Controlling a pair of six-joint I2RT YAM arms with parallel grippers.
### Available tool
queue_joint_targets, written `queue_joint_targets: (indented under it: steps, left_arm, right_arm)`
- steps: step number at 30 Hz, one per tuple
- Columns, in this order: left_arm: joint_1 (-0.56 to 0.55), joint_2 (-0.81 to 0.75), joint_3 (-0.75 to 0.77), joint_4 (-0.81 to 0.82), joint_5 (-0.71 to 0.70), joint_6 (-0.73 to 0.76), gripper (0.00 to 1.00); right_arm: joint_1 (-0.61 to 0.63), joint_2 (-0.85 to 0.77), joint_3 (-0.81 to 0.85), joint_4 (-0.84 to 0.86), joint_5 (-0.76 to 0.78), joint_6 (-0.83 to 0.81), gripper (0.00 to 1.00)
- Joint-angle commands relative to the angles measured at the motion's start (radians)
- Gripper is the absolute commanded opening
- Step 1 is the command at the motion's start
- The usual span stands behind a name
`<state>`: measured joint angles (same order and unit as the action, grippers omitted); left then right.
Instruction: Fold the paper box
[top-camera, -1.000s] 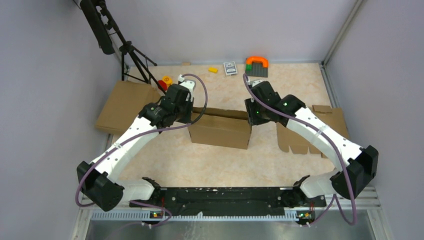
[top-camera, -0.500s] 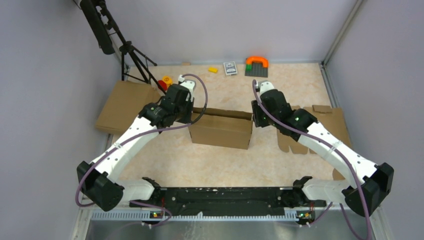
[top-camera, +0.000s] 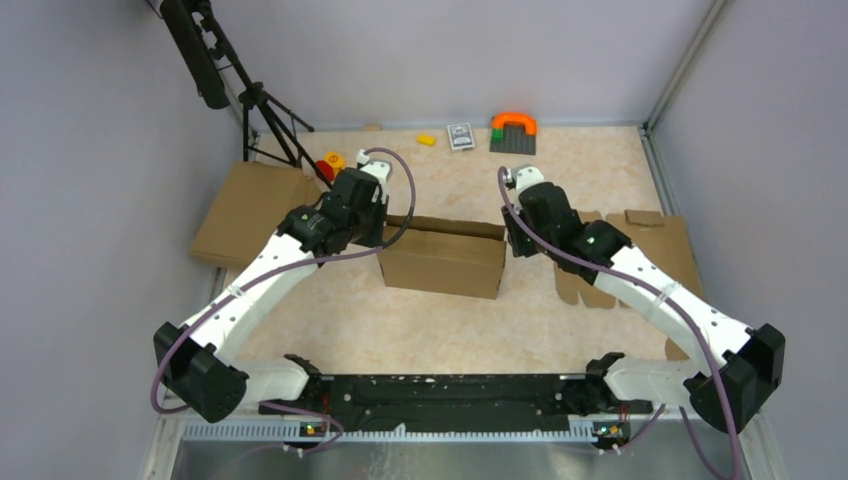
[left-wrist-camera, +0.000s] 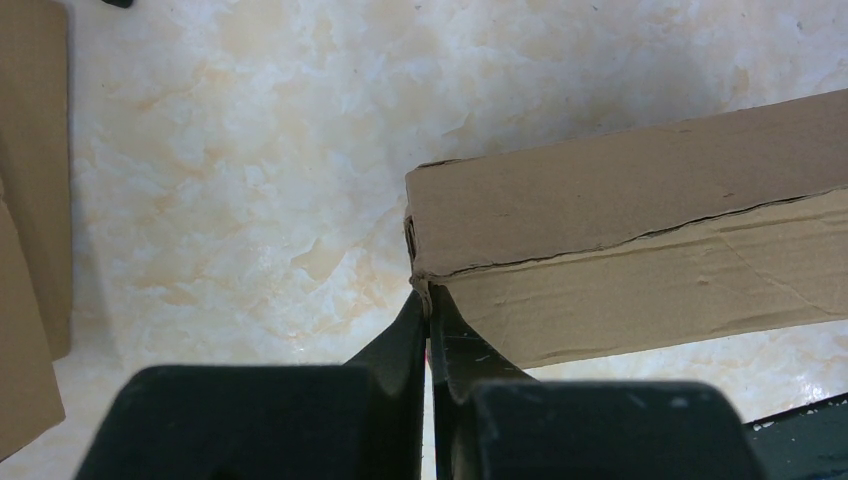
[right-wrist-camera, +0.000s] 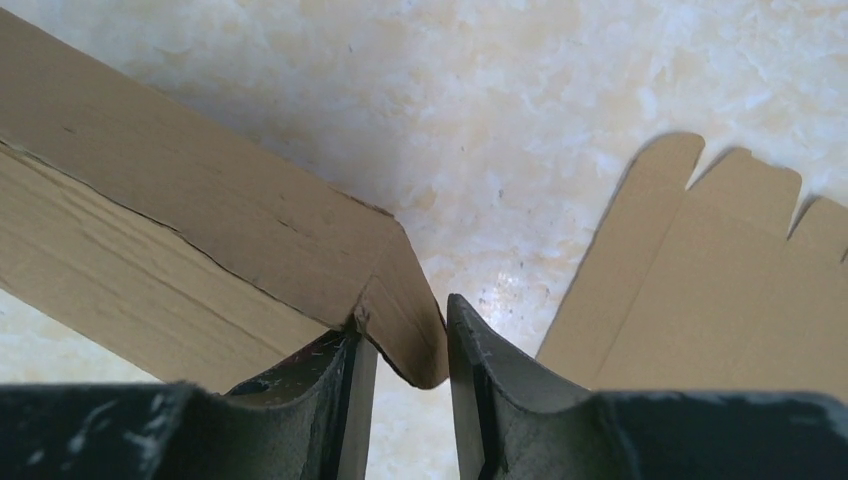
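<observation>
Centrally on the tabletop (top-camera: 400, 330), between the two arms, the paper box (top-camera: 441, 258) already stands as a shallow open-topped shape. A dark seam runs along its length in both wrist views. The folding therefore looks late, probably at the stage of squaring the ends and seating the last panel.

The left pincer (left-wrist-camera: 428, 312) is fully closed, its tips touching the box's left corner; whether any cardboard sits between them I cannot tell. The right pincer (right-wrist-camera: 400, 350) is partly open, straddling the right end corner, where cardboard fills the gap.

The next move likely calls for steady opposing pressure so the box does not slide or spring open.

A notched cardboard blank (right-wrist-camera: 720, 290) lies just beside the right end, and a flat cardboard sheet (top-camera: 245, 210) lies left.
</observation>
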<state>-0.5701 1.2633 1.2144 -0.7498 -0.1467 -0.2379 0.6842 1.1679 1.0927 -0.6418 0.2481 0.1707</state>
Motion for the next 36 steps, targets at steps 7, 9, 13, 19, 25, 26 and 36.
queue_joint_targets:
  steps: [7, 9, 13, 19, 25, 26, 36]
  left_arm:
    - [-0.002, -0.003, 0.016, -0.006, 0.004, -0.009, 0.00]
    - [-0.003, -0.003, 0.018, -0.008, 0.004, -0.011, 0.00]
    - [-0.002, -0.004, 0.020, -0.010, 0.002, -0.010, 0.00]
    - [-0.003, -0.003, 0.025, -0.013, 0.002, -0.009, 0.00]
    - [-0.002, 0.001, 0.028, -0.015, 0.001, -0.009, 0.00]
    - [-0.003, 0.002, 0.029, -0.016, 0.002, -0.009, 0.00]
    - [-0.002, 0.002, 0.027, -0.017, 0.002, -0.011, 0.00]
  right_arm:
    - [-0.002, -0.019, -0.028, 0.046, 0.063, -0.033, 0.28]
    - [-0.002, -0.023, -0.022, 0.049, 0.061, -0.029, 0.28]
    - [-0.002, -0.023, -0.010, 0.049, 0.052, -0.023, 0.27]
    - [-0.002, -0.015, 0.009, 0.029, 0.048, -0.010, 0.14]
    - [-0.002, -0.024, 0.035, 0.012, 0.061, 0.011, 0.30]
    - [-0.002, -0.025, 0.037, 0.013, 0.062, 0.012, 0.30]
    - [-0.002, -0.022, 0.045, 0.010, 0.053, 0.015, 0.10]
